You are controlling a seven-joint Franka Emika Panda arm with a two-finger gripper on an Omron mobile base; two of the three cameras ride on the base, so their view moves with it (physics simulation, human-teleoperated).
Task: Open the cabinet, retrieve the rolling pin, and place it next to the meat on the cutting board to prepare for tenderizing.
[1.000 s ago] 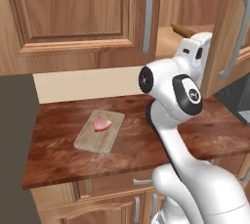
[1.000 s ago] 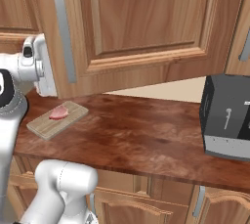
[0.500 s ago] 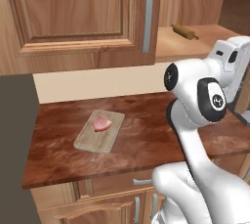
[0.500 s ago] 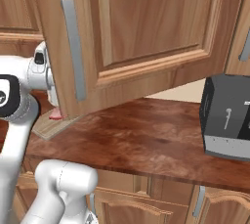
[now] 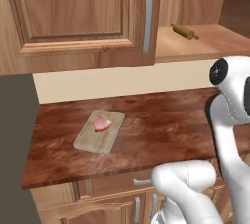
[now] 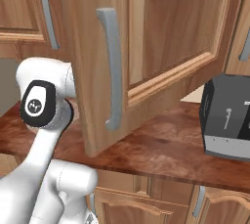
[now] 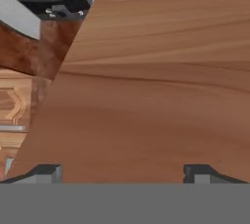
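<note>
My pincer (image 7: 122,171) shows at the bottom of the hand view, tips spread wide with nothing between them, right against the swung-out door (image 7: 156,81). The risk, I judge: the door (image 6: 146,47) stands right beside me, with the shelf open to me, so reaching in could bump it or the black appliance (image 6: 227,118) at right. In the left base view the cabinet (image 5: 205,47) at upper right holds the pin (image 5: 184,32) lying on its shelf. The board (image 5: 93,140) on the countertop (image 5: 161,130) carries the meat (image 5: 101,123), centre left.
</note>
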